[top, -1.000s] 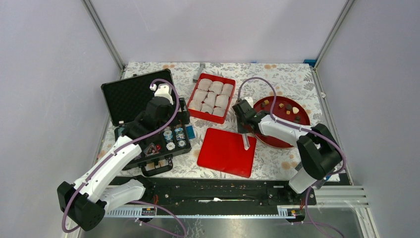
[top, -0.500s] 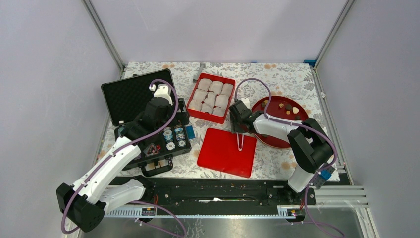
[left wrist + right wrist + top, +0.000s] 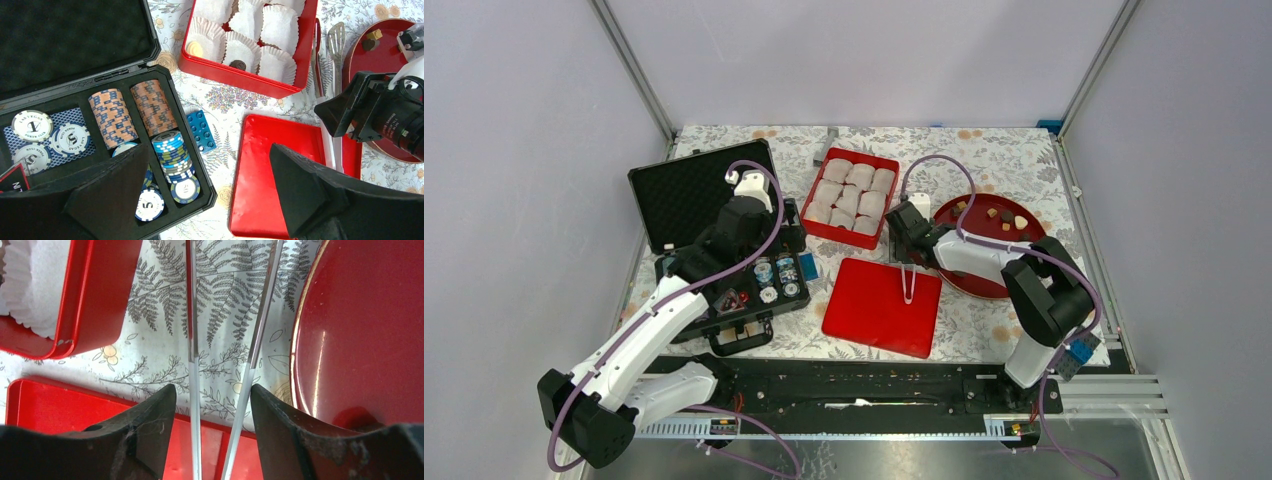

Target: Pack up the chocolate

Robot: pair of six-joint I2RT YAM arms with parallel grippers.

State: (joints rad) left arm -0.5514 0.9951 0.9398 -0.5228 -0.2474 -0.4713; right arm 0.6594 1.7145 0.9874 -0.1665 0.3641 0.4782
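Chocolate (image 3: 1007,216) lies as a few tiny lumps, dark brown, mid brown and pale tan, scattered on the far half of the round red plate (image 3: 984,285) at the right of the counter (image 3: 1014,160). A dark lump (image 3: 240,64) and a pale lump (image 3: 194,48) sit in white paper cups (image 3: 280,25) inside the red box (image 3: 240,81). None has shifted over the last second. The right gripper (image 3: 212,387) has slid left toward the box. Its jaws, narrower a second ago, now stand spread astride the metal tongs (image 3: 192,340), whose arms have sprung apart with the bent end over the red lid (image 3: 874,310). The left gripper (image 3: 209,150) hangs where it was over the poker case (image 3: 689,195), jaws wide apart, holding nothing.
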